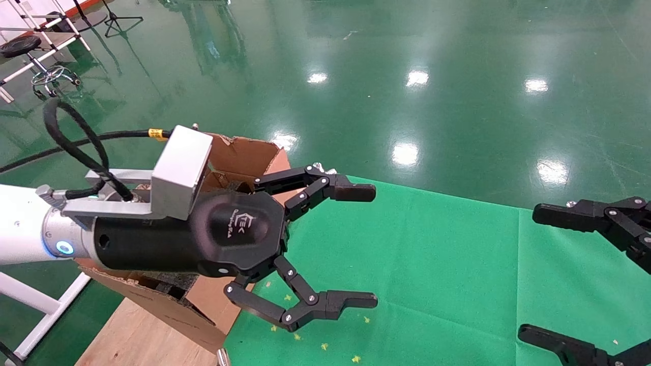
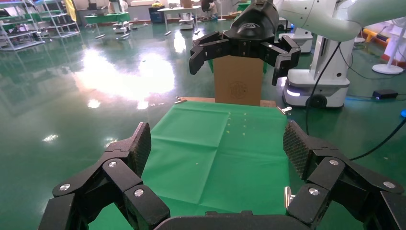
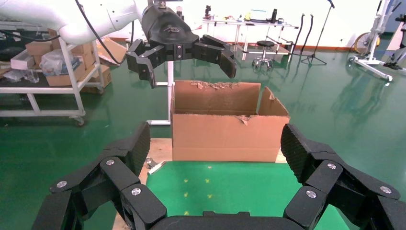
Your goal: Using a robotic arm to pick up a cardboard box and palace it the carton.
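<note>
The carton (image 1: pixel 244 157) stands on the left end of the table, its torn flaps up. It also shows in the right wrist view (image 3: pixel 225 129). My left gripper (image 1: pixel 374 246) on the white robotic arm (image 1: pixel 20 223) is open and empty. It hovers above the carton, with its fingers reaching out over the green cloth (image 1: pixel 432 264). The right wrist view shows it above the carton's top (image 3: pixel 187 69). My right gripper (image 1: pixel 529 274) is open and empty at the right edge, above the cloth. A smaller brown cardboard box (image 2: pixel 238 86) stands upright past the cloth's far end, behind the right gripper (image 2: pixel 237 67).
The cloth covers a wooden table (image 1: pixel 137 335). Small yellow marks (image 1: pixel 325 346) dot the cloth near the carton. Metal clips (image 2: pixel 179 100) hold the cloth's corners. A stool (image 1: pixel 30 48) and a white frame stand on the green floor at the far left. A shelf cart (image 3: pixel 48 72) stands beyond the carton.
</note>
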Robot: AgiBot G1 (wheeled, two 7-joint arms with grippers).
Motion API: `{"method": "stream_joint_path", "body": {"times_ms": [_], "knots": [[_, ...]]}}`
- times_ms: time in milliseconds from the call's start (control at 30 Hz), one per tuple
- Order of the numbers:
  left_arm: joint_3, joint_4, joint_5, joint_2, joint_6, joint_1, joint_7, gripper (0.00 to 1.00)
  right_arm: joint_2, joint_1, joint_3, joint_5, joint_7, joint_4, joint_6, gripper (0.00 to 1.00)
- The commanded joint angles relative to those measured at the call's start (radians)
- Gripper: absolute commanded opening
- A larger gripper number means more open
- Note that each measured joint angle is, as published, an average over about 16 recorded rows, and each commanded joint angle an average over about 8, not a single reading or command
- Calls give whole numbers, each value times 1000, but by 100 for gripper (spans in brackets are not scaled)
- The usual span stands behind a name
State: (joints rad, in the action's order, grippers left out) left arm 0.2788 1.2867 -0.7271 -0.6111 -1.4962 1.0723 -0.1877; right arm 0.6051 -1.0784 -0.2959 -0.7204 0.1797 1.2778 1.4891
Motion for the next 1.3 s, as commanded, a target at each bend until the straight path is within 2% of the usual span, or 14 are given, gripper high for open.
{"method": "stream_joint_path", "body": {"times_ms": [33, 1300], "knots": [[0, -1, -1, 0, 0, 1, 0, 100, 0, 0, 0, 0, 0, 0, 0, 100], [1, -6, -6, 0, 2, 4, 0, 100, 0, 0, 0, 0, 0, 0, 0, 100]]}}
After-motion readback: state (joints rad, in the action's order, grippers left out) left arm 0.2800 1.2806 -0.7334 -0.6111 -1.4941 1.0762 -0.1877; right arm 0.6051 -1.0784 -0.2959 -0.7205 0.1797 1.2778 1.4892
